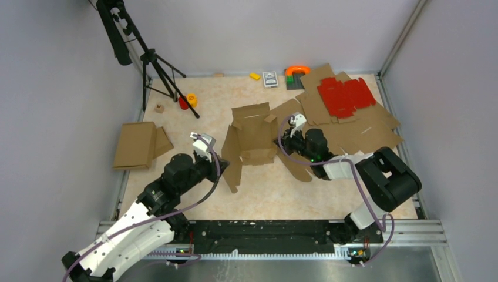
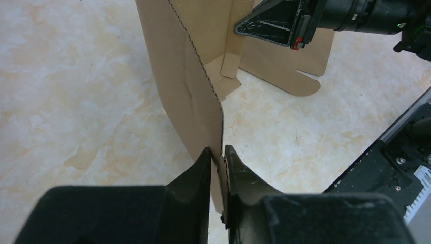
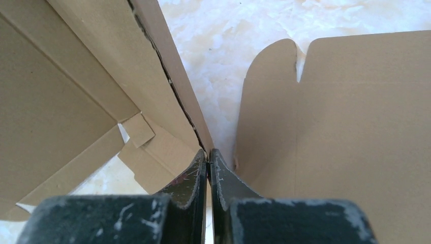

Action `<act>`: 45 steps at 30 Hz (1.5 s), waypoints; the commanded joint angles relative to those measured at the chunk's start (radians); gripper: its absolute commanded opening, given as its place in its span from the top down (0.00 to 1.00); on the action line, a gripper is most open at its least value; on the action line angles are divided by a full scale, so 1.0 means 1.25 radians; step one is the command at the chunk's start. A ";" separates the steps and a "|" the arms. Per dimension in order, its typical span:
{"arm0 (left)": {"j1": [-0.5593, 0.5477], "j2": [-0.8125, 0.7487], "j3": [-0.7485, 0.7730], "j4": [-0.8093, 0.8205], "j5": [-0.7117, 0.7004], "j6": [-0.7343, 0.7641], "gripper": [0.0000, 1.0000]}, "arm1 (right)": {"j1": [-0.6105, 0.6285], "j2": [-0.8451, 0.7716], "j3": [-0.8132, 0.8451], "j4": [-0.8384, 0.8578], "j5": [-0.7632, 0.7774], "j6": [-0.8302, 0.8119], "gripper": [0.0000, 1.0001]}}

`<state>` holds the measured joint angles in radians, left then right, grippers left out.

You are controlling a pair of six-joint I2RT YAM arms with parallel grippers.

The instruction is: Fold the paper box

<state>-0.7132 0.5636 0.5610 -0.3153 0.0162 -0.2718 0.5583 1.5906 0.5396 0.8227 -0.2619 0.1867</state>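
Note:
The paper box (image 1: pixel 252 138) is a brown cardboard piece in the middle of the table, half raised, with walls standing and flaps spread. My left gripper (image 1: pixel 225 166) is at its left flap. In the left wrist view that gripper (image 2: pixel 217 154) is slightly open around the upright flap's edge (image 2: pixel 195 96), with cardboard between the fingers. My right gripper (image 1: pixel 282 141) is at the box's right side. In the right wrist view it (image 3: pixel 209 152) is shut, its tips pinching the end of a standing wall (image 3: pixel 152 76). A flat panel with a rounded tab (image 3: pixel 345 127) lies just right of it.
Flat cardboard sheets (image 1: pixel 364 129) are piled at the back right with a red die-cut sheet (image 1: pixel 345 96) on top. A folded cardboard piece (image 1: pixel 136 145) lies at the left. A tripod (image 1: pixel 154 64) stands at the back left, with small items (image 1: pixel 270 79) along the far edge.

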 commanded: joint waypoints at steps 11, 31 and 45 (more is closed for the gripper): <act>0.000 0.078 0.119 -0.054 -0.201 0.069 0.37 | 0.016 -0.031 -0.020 0.045 -0.034 -0.033 0.99; 0.166 0.245 0.456 -0.360 -0.052 0.273 0.01 | 0.016 -0.081 -0.031 0.012 -0.066 -0.111 0.98; 0.256 0.564 0.682 -0.331 -0.056 0.491 0.02 | 0.016 -0.085 -0.041 0.033 -0.090 -0.108 0.98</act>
<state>-0.4545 1.2404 1.2919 -0.7971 -0.0296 0.2687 0.5678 1.5249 0.4980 0.8005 -0.3470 0.0624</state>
